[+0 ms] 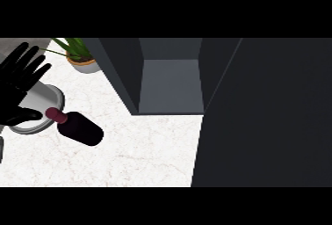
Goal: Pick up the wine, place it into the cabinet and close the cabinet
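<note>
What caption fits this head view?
Left hand open beside the wine bottle on the counter; cabinet open.

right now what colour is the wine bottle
Dark maroon wine bottle, seen in the head view.

My left robot hand (18, 85) showed as a flat black shape, fingers spread, with almost no shading to separate one finger from the next. The desk (142, 151) below and to the right of it was the brightest surface, pale marble under soft, even light. Just beside my thumb the wine bottle (81, 128) looked dark maroon and matte. Farther right the cabinet (170, 85) was dim grey inside, its middle panel lighter than the walls flanking it. The cabinet door (266, 114) beyond was near black.
</note>
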